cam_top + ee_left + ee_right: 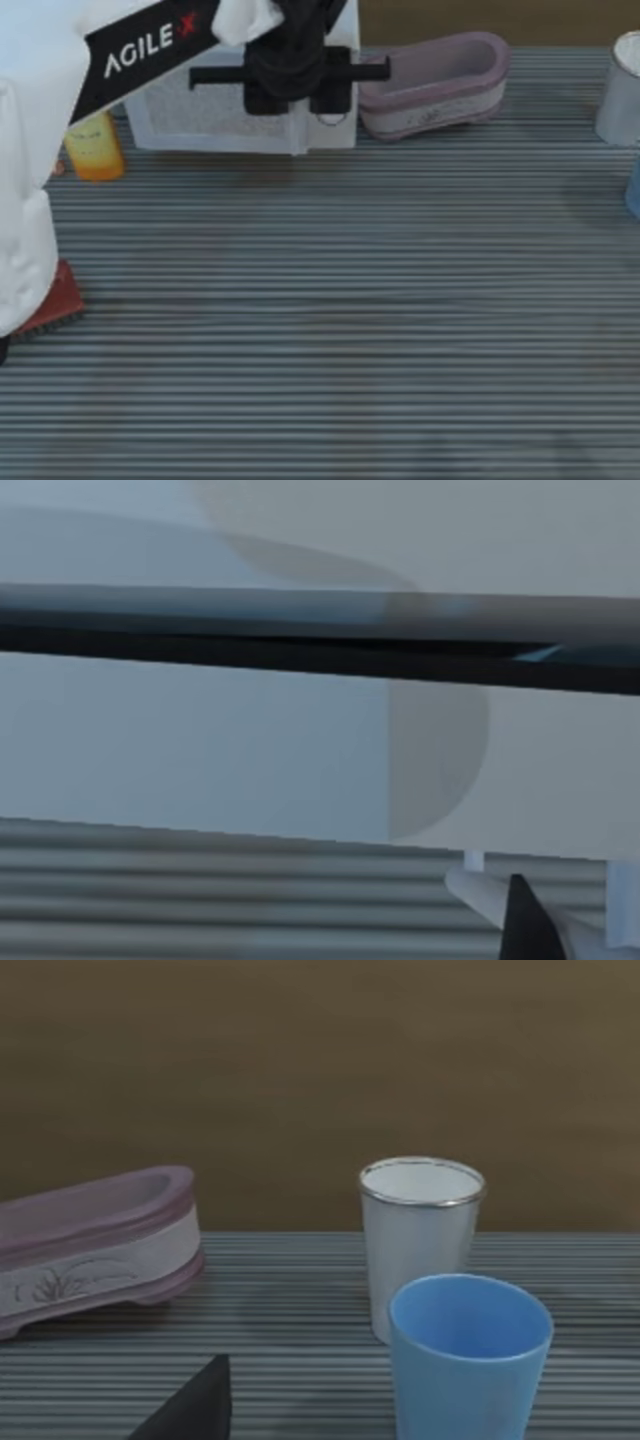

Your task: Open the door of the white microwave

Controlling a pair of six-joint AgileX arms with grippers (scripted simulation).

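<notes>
Striped worktop (340,330): left end effector (290,95) at microwave (160,125) door (210,110) edge; grip state unclear. Next: swing door outward.

Blue cup (470,1358) just before white cup (421,1240); pink-grey tub (95,1245) apart; dark corner (195,1408), perhaps hand.

The grey ribbed counter (340,330) carries a white microwave (215,125), a pink tub (440,85), a yellow bottle (93,150), a white cup (420,1230) and a blue cup (468,1355).
</notes>
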